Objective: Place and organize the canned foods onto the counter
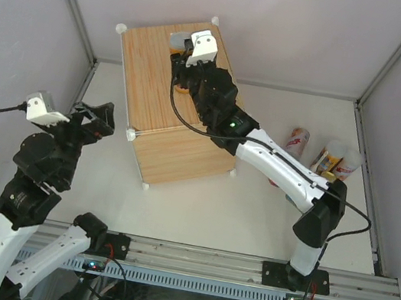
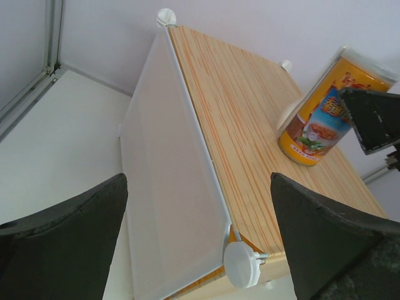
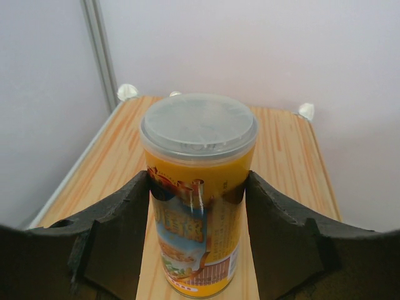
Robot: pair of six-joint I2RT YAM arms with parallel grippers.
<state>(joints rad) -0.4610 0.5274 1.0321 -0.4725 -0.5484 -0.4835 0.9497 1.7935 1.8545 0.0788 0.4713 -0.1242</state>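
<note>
Atop counter [image 1: 152, 71], orange can [image 3: 199, 206], spare cans [image 1: 331, 159] rightward

Glossy printed can [image 3: 197, 219], translucent plastic lid [image 3: 199, 125]; matt wood-grain counter [image 3: 287, 156].

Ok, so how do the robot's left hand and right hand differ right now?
The left hand is wide open and empty; the right hand is shut on an orange can. The left hand sits beside the counter, facing its side panel; the right hand is over the counter's top, with the can upright. Both are dark and two-fingered.
</note>
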